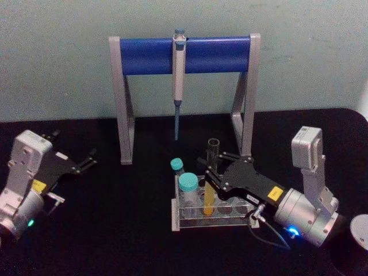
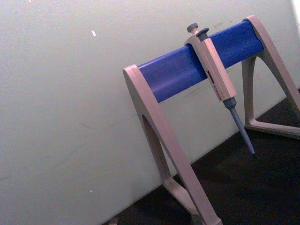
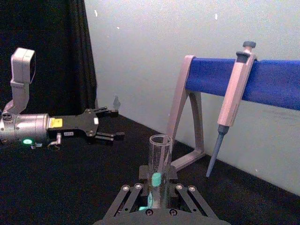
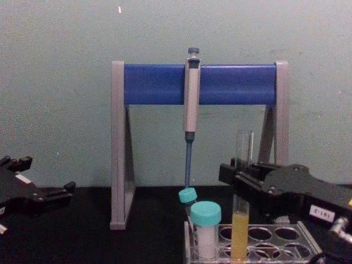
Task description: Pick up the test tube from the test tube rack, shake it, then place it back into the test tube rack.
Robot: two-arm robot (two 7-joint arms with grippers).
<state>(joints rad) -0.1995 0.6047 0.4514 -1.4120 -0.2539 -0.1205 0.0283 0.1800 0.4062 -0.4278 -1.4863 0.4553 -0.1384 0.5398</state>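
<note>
The test tube is held upright at the test tube rack, a low clear rack at the table's middle front, with yellow-orange liquid in its lower part. My right gripper reaches in from the right and is shut on the test tube just above the rack. In the right wrist view the clear tube rises between the fingers of the right gripper. My left gripper rests open at the far left, well away from the rack, and is seen across the table.
Two teal-capped vials stand in the rack's left side, close to the tube. Behind it is a grey-legged stand with a blue crossbar holding a pipette. A dark cylinder sits at the front right edge.
</note>
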